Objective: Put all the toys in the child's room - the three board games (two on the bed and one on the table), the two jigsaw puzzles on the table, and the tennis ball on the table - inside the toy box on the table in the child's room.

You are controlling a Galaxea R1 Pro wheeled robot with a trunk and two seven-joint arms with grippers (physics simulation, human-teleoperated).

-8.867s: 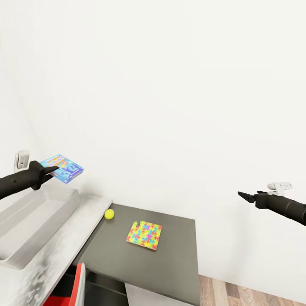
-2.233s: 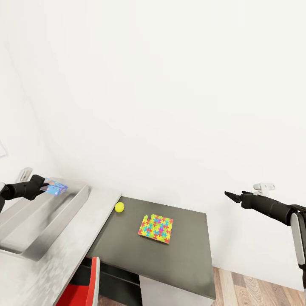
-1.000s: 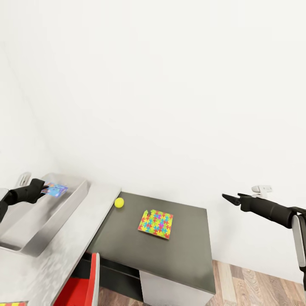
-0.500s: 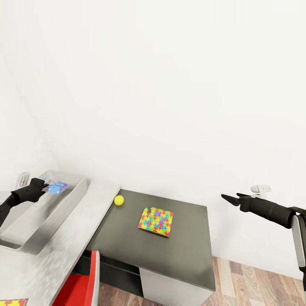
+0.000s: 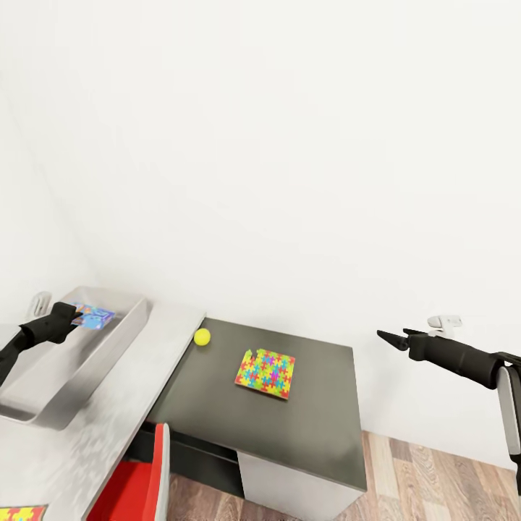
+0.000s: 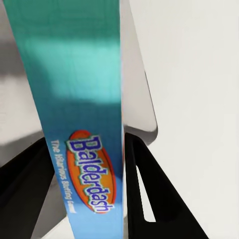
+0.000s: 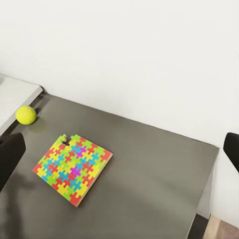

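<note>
The blue-purple board game (image 5: 93, 317) is pinched by its near end in the left gripper (image 5: 70, 316), held over the far end of the toy box (image 5: 87, 362). It lies nearly flat, its long axis running from the gripper out toward the far rim of the box, printed face up. From the left wrist the same game (image 6: 82, 124) shows edge-on as a long teal-to-blue band lettered "Balderdash", with a black finger (image 6: 149, 194) pressed against each side and the grey floor of the box behind it.

The toy box sits on the pale grey top of the table (image 5: 130, 405), its length slanting away toward the wall. On the lower dark grey section just beside it, the tennis ball (image 5: 202, 336) rests near the step between the two levels. One jigsaw puzzle (image 5: 265, 373) lies flat in the middle of that dark top, well apart from the ball, turned so its sides face roughly toward the wall and the room. A corner of a second jigsaw puzzle (image 5: 18, 513) peeks in on the pale top, nearest me.

The right gripper (image 5: 389, 337) hangs in the air off the far side of the dark section, its fingers spread and holding nothing.

A red chair (image 5: 134, 485) stands tucked under the table, on the wood floor (image 5: 427, 485).
</note>
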